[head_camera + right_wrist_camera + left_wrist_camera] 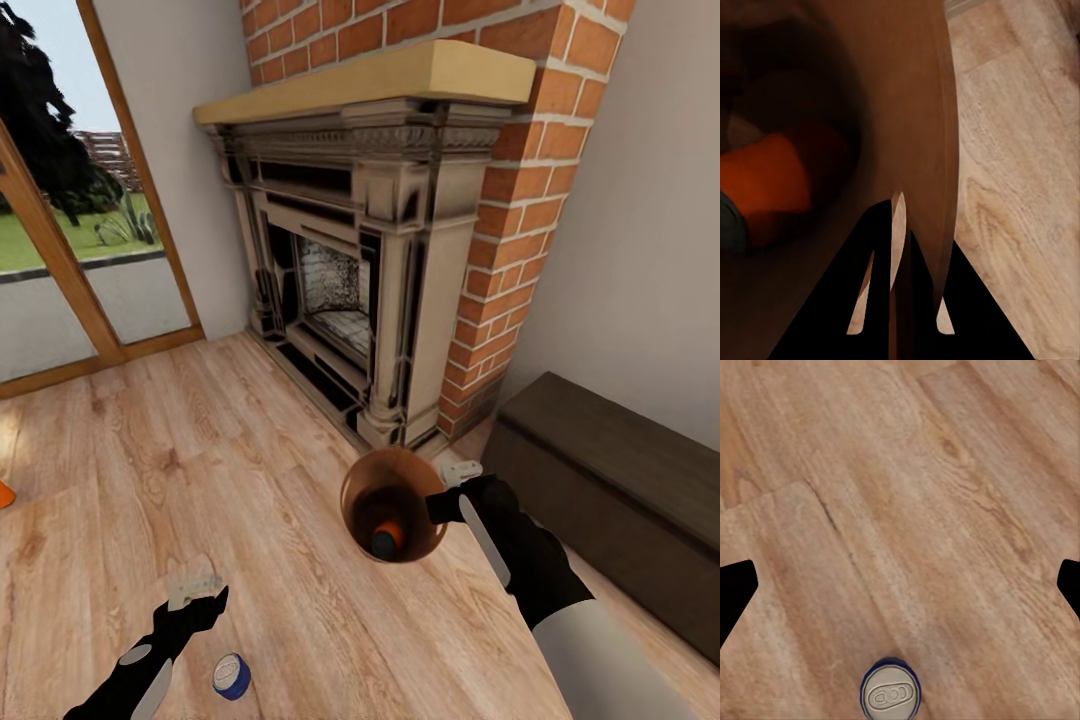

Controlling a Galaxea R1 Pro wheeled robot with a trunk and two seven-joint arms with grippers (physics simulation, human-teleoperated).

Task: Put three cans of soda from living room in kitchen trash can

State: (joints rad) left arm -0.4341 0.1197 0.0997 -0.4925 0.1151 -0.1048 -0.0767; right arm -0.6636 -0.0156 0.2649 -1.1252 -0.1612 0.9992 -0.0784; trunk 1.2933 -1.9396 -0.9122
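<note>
Living room, wood floor [250, 470] in front of the brick fireplace [400, 250]. Right tool [452, 497] is pinched on the rim of the trash can [395, 500], one finger inside the wall and one outside, as the right wrist view shows at the copper wall [922, 150]; the bucket hangs off the floor, in front of the fireplace's near corner. One orange can [385, 540] lies in its bottom, also seen in the right wrist view [765, 187]; whether a second sits under it I cannot tell. The blue can [231, 676] stands upright on the floor, well out from the fireplace, just beside the left tool [200, 590], which is spread wide and empty; in the left wrist view the blue can [891, 695] sits at the frame edge, short of the gap between the fingers [735, 592]. An orange shape [5, 493] at the picture's edge, further along the floor from the fireplace, may be another can; too little shows. Step in hand, as I judge it: pick up the blue can. To do it well: bring the left tool back over the can until its silver top is centred between the fingers, descend straight, close on the mid-body rather than the rim. Risk: a finger clipping the can would tip it and let it roll. Keep the bucket level meanwhile so its contents stay put.
</note>
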